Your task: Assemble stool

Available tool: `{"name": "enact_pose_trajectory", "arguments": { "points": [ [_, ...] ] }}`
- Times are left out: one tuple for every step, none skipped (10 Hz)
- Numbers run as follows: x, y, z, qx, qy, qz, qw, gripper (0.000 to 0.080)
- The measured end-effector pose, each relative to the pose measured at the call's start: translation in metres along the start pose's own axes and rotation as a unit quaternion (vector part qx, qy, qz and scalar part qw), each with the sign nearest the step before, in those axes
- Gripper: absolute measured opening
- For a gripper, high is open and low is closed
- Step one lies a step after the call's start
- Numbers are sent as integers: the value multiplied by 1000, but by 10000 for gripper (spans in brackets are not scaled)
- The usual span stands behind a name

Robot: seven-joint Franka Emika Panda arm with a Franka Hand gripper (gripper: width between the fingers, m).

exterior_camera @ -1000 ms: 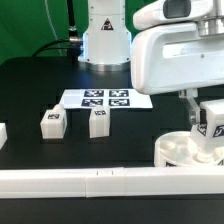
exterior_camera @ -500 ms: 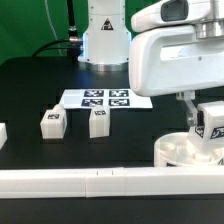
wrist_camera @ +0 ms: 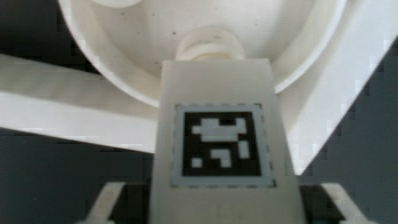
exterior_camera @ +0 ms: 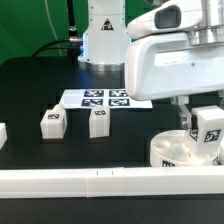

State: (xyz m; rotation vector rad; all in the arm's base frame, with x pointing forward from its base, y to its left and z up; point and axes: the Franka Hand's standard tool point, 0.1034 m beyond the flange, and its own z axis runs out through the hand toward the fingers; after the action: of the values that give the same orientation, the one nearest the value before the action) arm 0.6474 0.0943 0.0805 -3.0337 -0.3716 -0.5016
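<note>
White rail [exterior_camera: 80, 182] fronts the black surface [exterior_camera: 30, 90]; two loose legs [exterior_camera: 52, 121] stand well clear; fingers [wrist_camera: 331, 205] clamp tagged leg [exterior_camera: 209, 128] upright over seat [exterior_camera: 172, 152].

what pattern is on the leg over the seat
Black-and-white square tag on the leg, clearest in wrist view.

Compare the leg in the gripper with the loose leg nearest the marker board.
The held leg is clamped in the gripper; the loose leg stands free. The held leg sits over the seat; the loose leg rests on the black table. Both are white tagged blocks.
</note>
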Motion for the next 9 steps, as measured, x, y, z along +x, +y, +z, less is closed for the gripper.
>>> {"name": "enact_pose_trajectory", "arguments": {
  "points": [
    [0,1,0,-2,9,1,1000,337],
    [-1,4,0,-5,29,7,1000,337],
    [-2,5,-1,-10,49,8,999,337],
    [-2,5,-1,-10,51,7,999,337],
    [-2,5,-1,-10,51,7,999,337],
    [-2,4,-1,-10,51,7,999,428],
    [-2,4,-1,-10,51,7,999,428],
    [-2,4,-2,-10,50,7,999,594],
    [0,4,-3,-10,48,7,999,594]
  ]
}}
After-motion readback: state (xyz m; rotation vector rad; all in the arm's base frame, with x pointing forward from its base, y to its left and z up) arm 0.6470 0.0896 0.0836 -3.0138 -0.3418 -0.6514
